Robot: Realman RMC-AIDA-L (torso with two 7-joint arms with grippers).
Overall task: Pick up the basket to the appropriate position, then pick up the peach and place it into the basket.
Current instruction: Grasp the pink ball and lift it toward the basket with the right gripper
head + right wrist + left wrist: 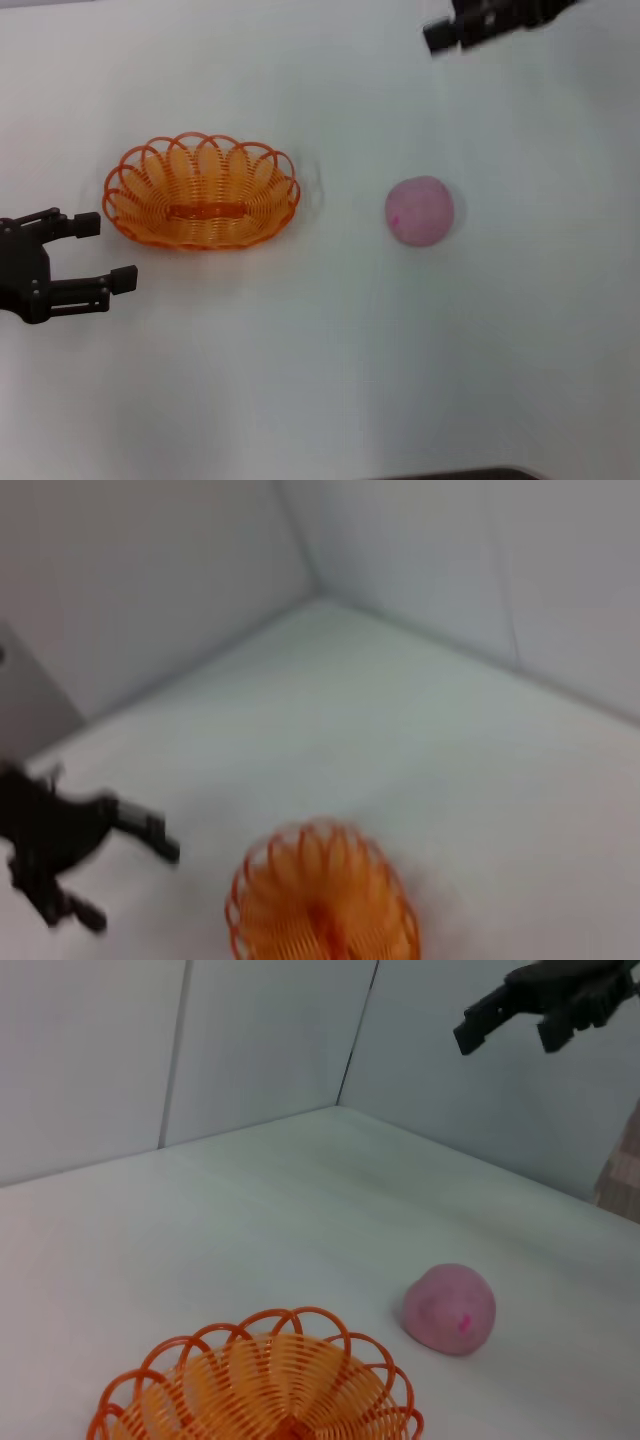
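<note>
The oval orange basket [200, 192] stands empty on the white table, left of centre. The pale-pink peach [420, 210] lies on the table to its right, a clear gap between them. My left gripper [108, 252] is open and empty, low at the basket's left end, just short of its rim. My right gripper [445, 35] is raised at the far right, well beyond the peach, open and empty. The left wrist view shows the basket [260, 1390], the peach [450, 1308] and the right gripper [510, 1030]. The right wrist view shows the basket [320, 900] and the left gripper [130, 885].
The white table [320, 380] is bounded by pale walls that meet in a corner behind it [340, 1100]. A dark edge shows at the table's near side [460, 474].
</note>
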